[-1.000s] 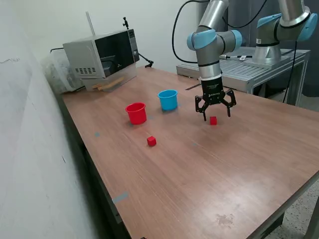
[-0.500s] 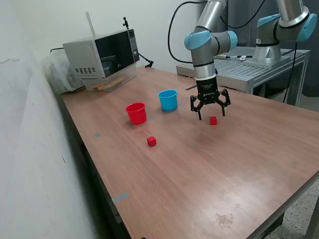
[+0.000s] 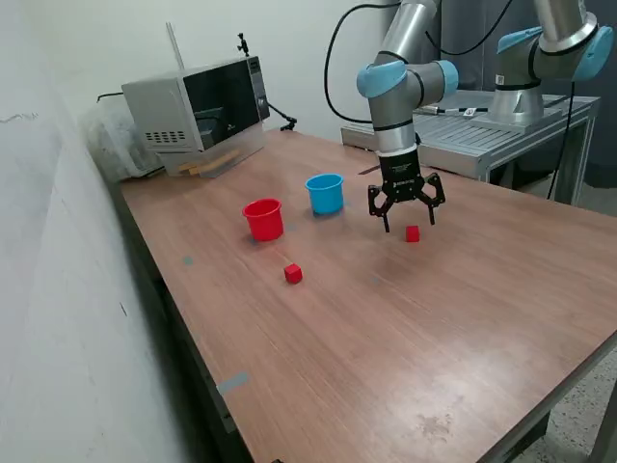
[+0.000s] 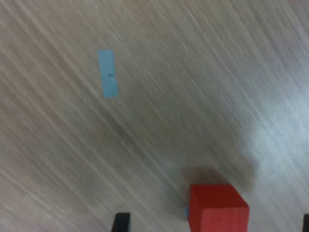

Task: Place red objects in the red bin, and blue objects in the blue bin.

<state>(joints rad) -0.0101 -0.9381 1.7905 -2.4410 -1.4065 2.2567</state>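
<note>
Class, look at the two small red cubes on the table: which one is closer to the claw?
The red cube just below the open claw, toward the exterior view's right. The other red cube sits apart, in front of the red cup.

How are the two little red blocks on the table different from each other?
One red cube lies just below the open gripper, toward the exterior view's right; the other red cube sits alone, with nothing above it. The cube by the gripper is nearer the blue cup; the lone cube is nearer the red cup. Only the cube by the gripper shows in the wrist view. Both are small, red, about the same size, and resting on the table.
</note>
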